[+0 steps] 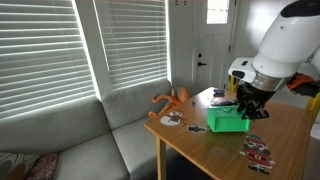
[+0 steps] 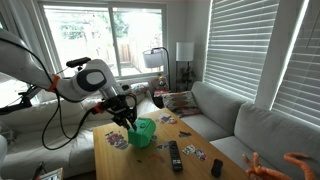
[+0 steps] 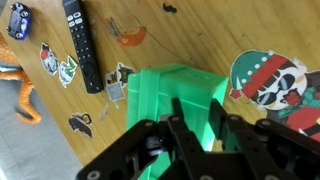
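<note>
A bright green open box (image 3: 165,85) stands on the wooden table (image 1: 285,125) and shows in both exterior views (image 1: 228,121) (image 2: 145,131). My black gripper (image 3: 197,125) comes down on it from above, with its two fingers close together on either side of one green wall, and it is still partly open, closing on that wall. In the exterior views the gripper (image 1: 245,103) (image 2: 130,120) sits right at the box's top edge. The box rests on the table.
A black remote (image 3: 82,40) (image 2: 175,156) and several picture cut-outs, one an elf figure (image 3: 265,78), lie around the box. An orange toy octopus (image 1: 172,98) (image 3: 15,85) stands at the table's edge by the grey sofa (image 1: 70,140). A small blue toy car (image 3: 18,18) lies nearby.
</note>
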Motion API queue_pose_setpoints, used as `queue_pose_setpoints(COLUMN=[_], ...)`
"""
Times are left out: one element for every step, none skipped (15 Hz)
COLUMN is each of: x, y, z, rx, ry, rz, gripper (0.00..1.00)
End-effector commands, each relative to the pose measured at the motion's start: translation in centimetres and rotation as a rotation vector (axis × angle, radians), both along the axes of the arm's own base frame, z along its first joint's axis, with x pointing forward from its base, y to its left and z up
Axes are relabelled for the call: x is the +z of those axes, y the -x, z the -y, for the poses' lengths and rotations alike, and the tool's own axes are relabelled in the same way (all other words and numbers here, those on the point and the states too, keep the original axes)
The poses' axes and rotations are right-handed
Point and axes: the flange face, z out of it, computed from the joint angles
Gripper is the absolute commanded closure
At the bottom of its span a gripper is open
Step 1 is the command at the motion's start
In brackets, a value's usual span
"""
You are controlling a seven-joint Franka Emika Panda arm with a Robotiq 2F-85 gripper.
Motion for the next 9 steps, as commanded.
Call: queue_pose_setpoints(x=[-3.5,-3.7,-3.9,-4.2,-4.4,-4.7,-5.0,-5.1,-5.2], y=[0.8,1.0,1.1,1.2,1.3,1.4,1.5,1.6,1.6], z=[-1.1,-1.4,-1.8,-2.2,-2.5,-2.7,-2.9,-3.1,-3.2], rx=[0.019,0.025,0.028,0.034,0.039,0.041,0.045,0.047,0.048], ry=[0.029,0.030,0.026,0.029,0.035,0.047,0.059,0.086,0.113], rz=[-0.053,-0.055,-0.059,-0.063,-0.064,-0.064,-0.058,-0.042,-0.028], gripper=[0.94,0.96,0.94,0.94,0.94,0.94,0.94,0.94,0.94])
